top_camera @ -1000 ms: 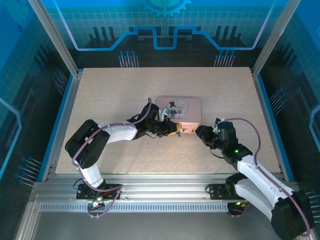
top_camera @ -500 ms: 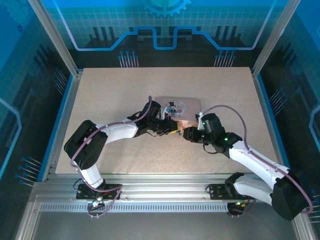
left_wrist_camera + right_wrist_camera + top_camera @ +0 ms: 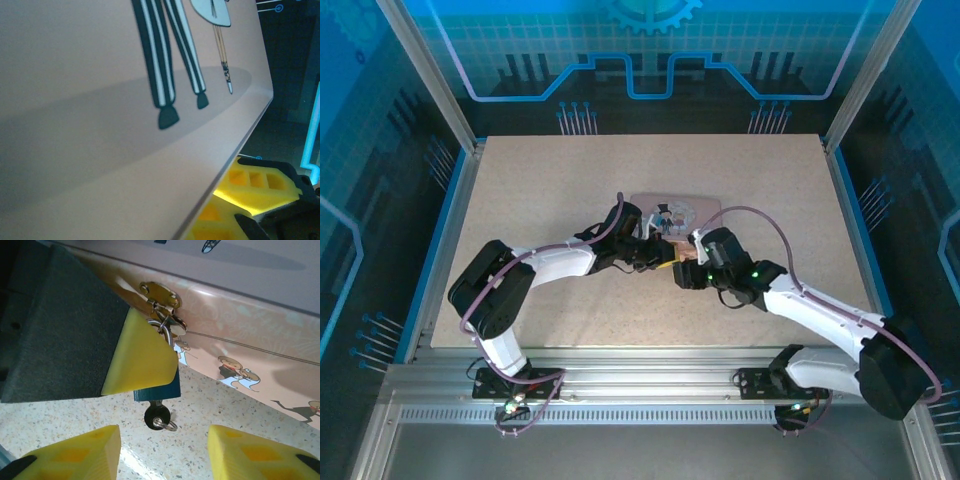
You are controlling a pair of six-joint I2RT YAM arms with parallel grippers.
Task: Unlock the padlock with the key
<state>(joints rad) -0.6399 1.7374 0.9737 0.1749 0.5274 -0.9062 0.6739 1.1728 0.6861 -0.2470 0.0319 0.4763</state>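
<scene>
The right gripper (image 3: pixel 163 441) is open. In the right wrist view its two yellow fingers (image 3: pixel 80 454) sit in the lower left and lower right corners, with a wide gap of speckled table (image 3: pixel 65 407) between them. Neither finger touches anything.

Just above that gap, at lower centre, is the key (image 3: pixel 156 416). Its round dark head hangs under the padlock with a small wire ring beside it, and its shaft goes up into the bottom of the lock. The padlock (image 3: pixel 156 389) shows as a small dark block at the middle of the frame, and its shiny loop runs up through a brass clasp (image 3: pixel 159 294) on the front wall of the pink box (image 3: pixel 260 352).

A yellow pad (image 3: pixel 142 360) on a dark grey finger comes in from the upper left and lies over the front of the padlock, covering most of it. This belongs to the left gripper (image 3: pixel 658 258). Whether that gripper is clamped on the lock I cannot tell, because just one finger can be seen here.

In the left wrist view the box lid (image 3: pixel 100 100) slants across the frame, and two yellow fingers peek out at lower right.

From above, both grippers meet at the front edge of the box (image 3: pixel 692 212), near the centre of the table (image 3: pixel 540 190). The right gripper (image 3: pixel 683 272) is just to the right of the left one — very close together.
</scene>
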